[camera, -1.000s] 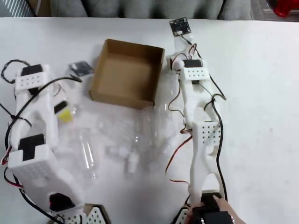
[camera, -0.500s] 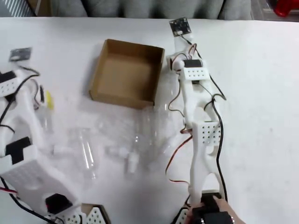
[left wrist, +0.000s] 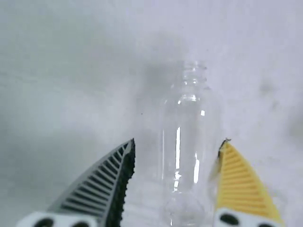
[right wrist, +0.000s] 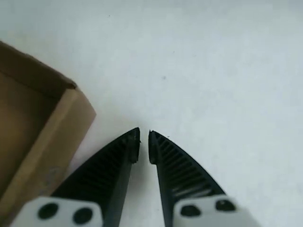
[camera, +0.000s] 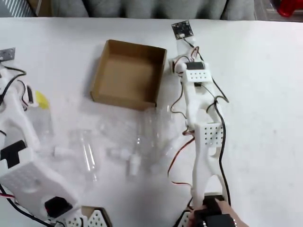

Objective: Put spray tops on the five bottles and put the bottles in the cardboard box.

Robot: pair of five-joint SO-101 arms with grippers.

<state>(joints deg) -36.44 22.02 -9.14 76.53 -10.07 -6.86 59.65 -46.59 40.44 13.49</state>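
your white table (camera: 265, 94) was lit brightly and evenly, and the clear plastic bottles (camera: 87, 156) almost vanished in the glare. at your left wrist, one clear bottle (left wrist: 189, 142) carried thin vertical glints and a soft grey shadow.

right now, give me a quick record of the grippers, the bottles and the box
left gripper: open, one finger on each side of a clear bottle with no top on
right gripper: shut, empty, beside a corner of the box
box: open, nothing inside
other bottles: lying loose on the table in front of the box
spray top: loose among them
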